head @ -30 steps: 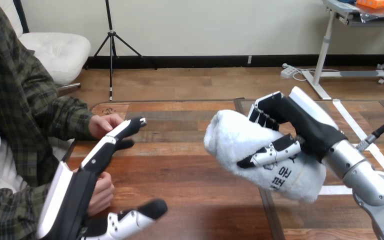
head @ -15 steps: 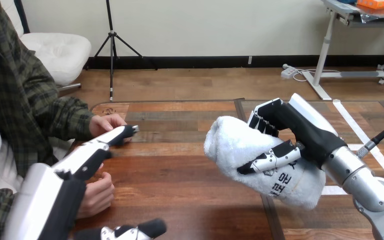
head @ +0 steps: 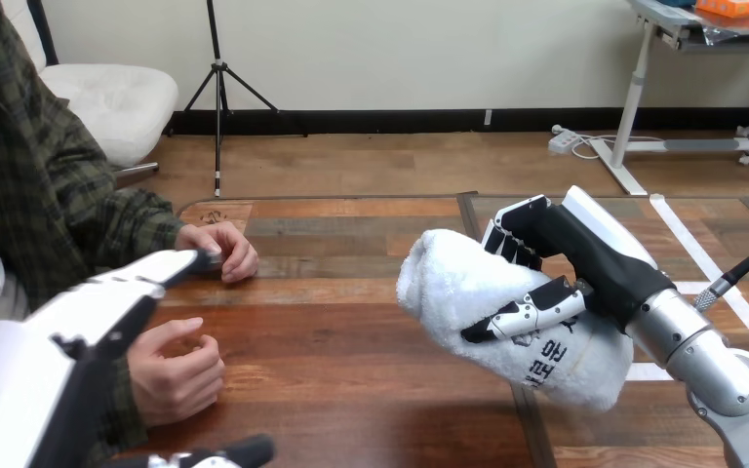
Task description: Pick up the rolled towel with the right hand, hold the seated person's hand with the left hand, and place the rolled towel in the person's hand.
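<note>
A wooden table [head: 351,341] stretched ahead, seen from above and behind the robot's arms. The robot's right hand [head: 585,244] was raised over the right half of the table, at the end of a silver forearm that came in from the lower right corner. Its fingers [head: 512,229] were curled over the top of a rolled towel [head: 449,283], and its thumb [head: 522,317] was pressed across the front, so the roll was clasped between them. The towel was white, thick and fluffy, with dark print near its lower end. It lay at a slant in the grip, with one rounded end pointing left towards the middle of the table and the other end lower and to the right. It appeared to be lifted clear of the wood. The robot's left hand [head: 88,312] reached in from the lower left corner with its fingers straight, pointing up and to the right. Its thumb was spread wide near the bottom edge, and the hand held nothing. A seated person was at the left side. The person's farther hand [head: 219,249] rested on the table near the far left corner. Whether the tips of the robot's straight fingers touched it could not be told. The person's nearer hand [head: 171,370], loosely curled, sat at the table's left edge, seen through the gap between the robot's left fingers and thumb, with nothing closed round it. The towel was well apart from both of the person's hands.
</note>
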Available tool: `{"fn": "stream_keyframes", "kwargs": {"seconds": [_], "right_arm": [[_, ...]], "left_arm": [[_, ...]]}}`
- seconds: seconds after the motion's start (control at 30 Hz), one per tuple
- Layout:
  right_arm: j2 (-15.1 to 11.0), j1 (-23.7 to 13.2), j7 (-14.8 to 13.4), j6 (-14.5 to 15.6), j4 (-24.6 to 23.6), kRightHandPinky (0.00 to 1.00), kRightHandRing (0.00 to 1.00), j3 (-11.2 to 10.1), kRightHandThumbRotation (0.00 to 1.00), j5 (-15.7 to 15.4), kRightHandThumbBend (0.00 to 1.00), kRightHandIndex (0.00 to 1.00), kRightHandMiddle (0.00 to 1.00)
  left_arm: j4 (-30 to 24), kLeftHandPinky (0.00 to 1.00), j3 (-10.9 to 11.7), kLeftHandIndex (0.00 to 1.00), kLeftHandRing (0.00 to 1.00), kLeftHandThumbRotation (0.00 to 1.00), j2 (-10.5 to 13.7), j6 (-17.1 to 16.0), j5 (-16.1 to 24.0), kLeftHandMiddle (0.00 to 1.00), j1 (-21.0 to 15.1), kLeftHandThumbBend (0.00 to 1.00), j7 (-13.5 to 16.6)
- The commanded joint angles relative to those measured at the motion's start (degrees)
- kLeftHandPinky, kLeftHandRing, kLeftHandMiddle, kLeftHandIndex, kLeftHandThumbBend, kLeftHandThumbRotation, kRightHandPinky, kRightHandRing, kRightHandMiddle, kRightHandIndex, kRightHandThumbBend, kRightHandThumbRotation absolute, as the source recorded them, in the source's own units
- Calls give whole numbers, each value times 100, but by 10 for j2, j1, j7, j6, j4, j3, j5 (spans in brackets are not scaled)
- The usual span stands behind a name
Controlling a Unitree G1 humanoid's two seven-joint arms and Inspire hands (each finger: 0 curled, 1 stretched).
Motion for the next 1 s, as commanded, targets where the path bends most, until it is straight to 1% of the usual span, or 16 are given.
{"fn": "stream_keyframes", "kwargs": {"seconds": [0.0,0.17,0.4,0.6,0.73,0.97], "right_arm": [[13,-29,-8,-19,-31,14,19,-20,0,13,79,28,24],[15,-30,-10,-22,-31,14,19,-19,0,9,79,28,25],[18,-29,-8,-23,-34,14,19,-20,0,8,79,29,25],[20,-28,-4,-22,-41,14,19,-21,0,11,79,29,25],[20,-27,0,-25,-43,14,19,-22,0,16,79,29,25],[18,-21,11,-20,-58,14,19,-26,0,26,79,29,25]], "left_arm": [[-38,73,35,82,79,53,15,11,15,83,-2,100,12],[-41,73,52,81,79,52,22,29,32,82,0,100,16],[-37,72,67,81,78,52,34,50,56,81,-5,100,21],[-38,72,72,82,78,49,47,79,66,81,-4,100,10],[-35,73,72,82,79,47,58,90,71,81,-4,100,10],[-23,73,69,81,79,44,78,113,83,81,-11,100,12]]}}
